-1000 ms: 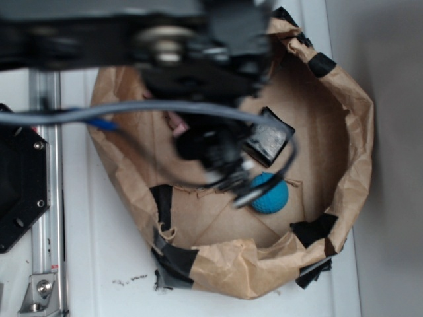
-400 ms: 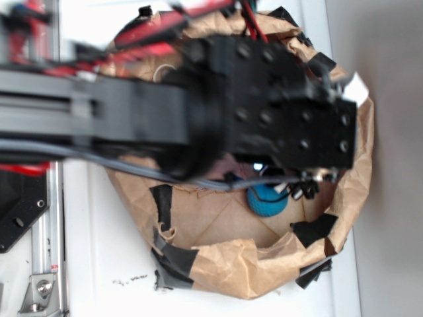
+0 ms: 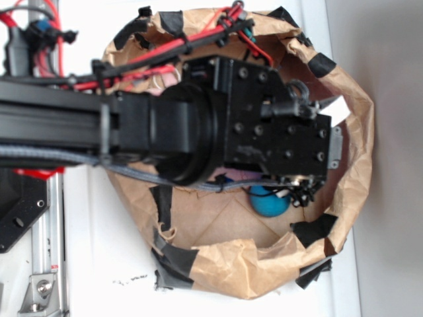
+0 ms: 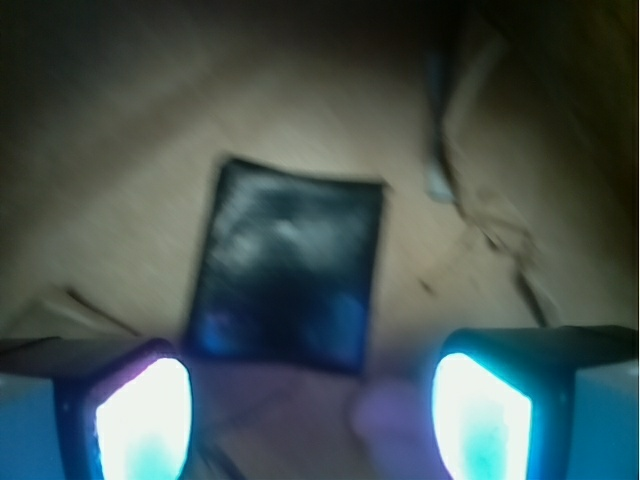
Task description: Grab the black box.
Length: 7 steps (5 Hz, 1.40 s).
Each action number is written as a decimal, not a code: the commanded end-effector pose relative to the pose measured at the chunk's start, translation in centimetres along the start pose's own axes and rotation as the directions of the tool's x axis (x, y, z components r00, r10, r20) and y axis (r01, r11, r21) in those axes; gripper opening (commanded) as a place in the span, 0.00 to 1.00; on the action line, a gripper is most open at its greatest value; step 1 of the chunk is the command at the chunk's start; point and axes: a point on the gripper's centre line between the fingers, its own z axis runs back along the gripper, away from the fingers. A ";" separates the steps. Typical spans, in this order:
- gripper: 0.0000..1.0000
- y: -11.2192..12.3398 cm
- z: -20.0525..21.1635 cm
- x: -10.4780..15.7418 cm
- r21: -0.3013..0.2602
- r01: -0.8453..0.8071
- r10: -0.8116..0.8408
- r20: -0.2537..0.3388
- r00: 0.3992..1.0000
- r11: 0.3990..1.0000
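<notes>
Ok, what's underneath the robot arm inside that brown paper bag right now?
From outside, the arm covers most of the paper bag; the blue ball and a bit of something pink peek out. The wrist view shows the black box below the open pincer.

Through the wrist view I saw the black box [image 4: 285, 268] lying flat on brown paper, glossy and slightly mottled, squarish with its edges a little skewed. It sat just ahead of the gripper [image 4: 310, 420], between the lines of its spread fingertips.
</notes>
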 end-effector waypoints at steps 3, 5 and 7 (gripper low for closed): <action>0.00 0.9 -5.3 -0.8 0.052 0.045 -0.038 -0.137 0.990 0.998; 0.00 2.8 3.8 -2.1 -0.052 0.368 -0.363 0.088 0.928 0.928; 0.00 4.6 13.6 -2.0 -0.070 0.610 -0.583 0.227 0.780 0.789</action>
